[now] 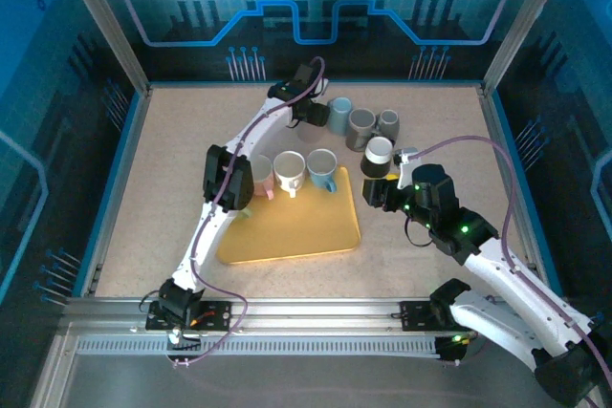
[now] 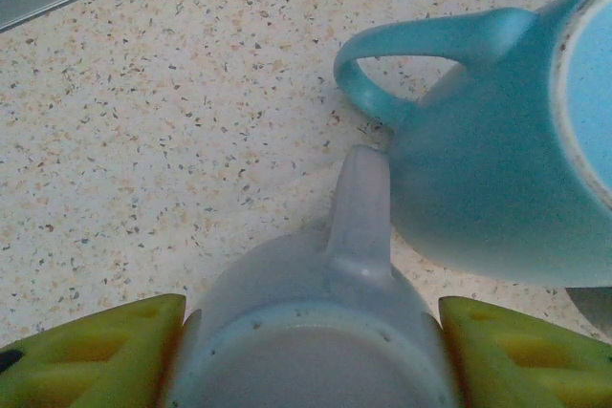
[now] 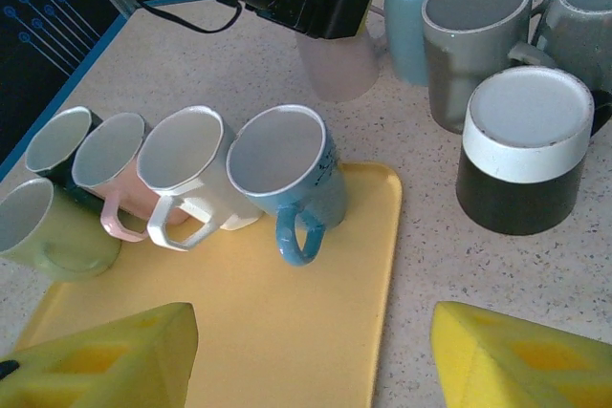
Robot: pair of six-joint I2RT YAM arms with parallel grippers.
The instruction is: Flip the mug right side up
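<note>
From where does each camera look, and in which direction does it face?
Top external: above and behind the bases, looking down on the table; left gripper, right gripper and both arms show.
Left wrist: low over the table, facing a pale mug between its gripper's fingers.
Right wrist: higher, facing the yellow tray and a row of mugs; its fingers show below.
Shared: both wrist views hold the pale mug and the light blue mug.

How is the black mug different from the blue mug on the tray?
The black mug stands base up, the blue mug mouth up. The black mug is black and white, the blue mug blue. The black mug sits on the table, the blue mug on the tray. Neither lies on its side.
</note>
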